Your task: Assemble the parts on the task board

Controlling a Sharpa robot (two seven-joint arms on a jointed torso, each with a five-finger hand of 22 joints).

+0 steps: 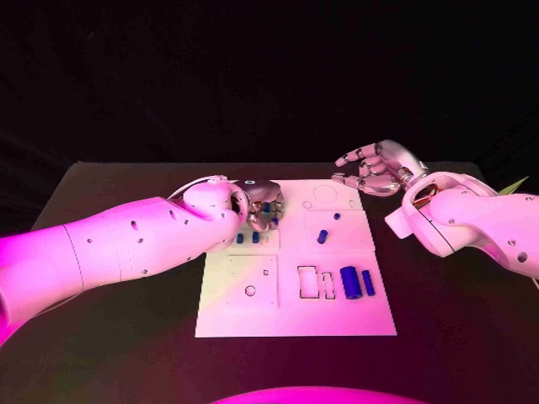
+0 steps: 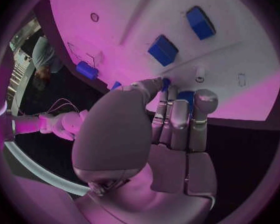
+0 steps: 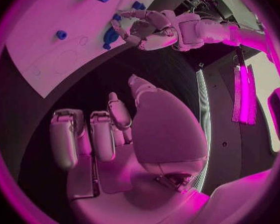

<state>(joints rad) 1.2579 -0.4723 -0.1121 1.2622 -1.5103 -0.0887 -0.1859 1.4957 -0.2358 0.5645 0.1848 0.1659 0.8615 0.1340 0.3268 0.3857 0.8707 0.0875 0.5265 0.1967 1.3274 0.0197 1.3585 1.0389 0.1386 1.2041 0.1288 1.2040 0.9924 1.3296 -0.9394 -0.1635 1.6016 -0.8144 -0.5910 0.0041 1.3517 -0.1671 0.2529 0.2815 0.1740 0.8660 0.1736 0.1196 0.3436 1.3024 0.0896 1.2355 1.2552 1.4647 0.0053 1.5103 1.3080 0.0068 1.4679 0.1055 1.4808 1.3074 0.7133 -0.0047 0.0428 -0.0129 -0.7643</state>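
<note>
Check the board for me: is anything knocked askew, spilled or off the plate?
Nothing stands out. The task board lies flat, the blue parts sit on it, the left hand works at its far left corner.

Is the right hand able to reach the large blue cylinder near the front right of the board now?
Probably yes. The right hand hovers off the task board, holding nothing, and nothing lies between it and the large blue cylinder.

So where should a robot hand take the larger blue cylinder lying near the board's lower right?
Pinch the larger blue cylinder across its curved sides, coming straight down from above. It lies flat on the white task board, narrow enough to span, with the thin blue bar close beside it.
</note>
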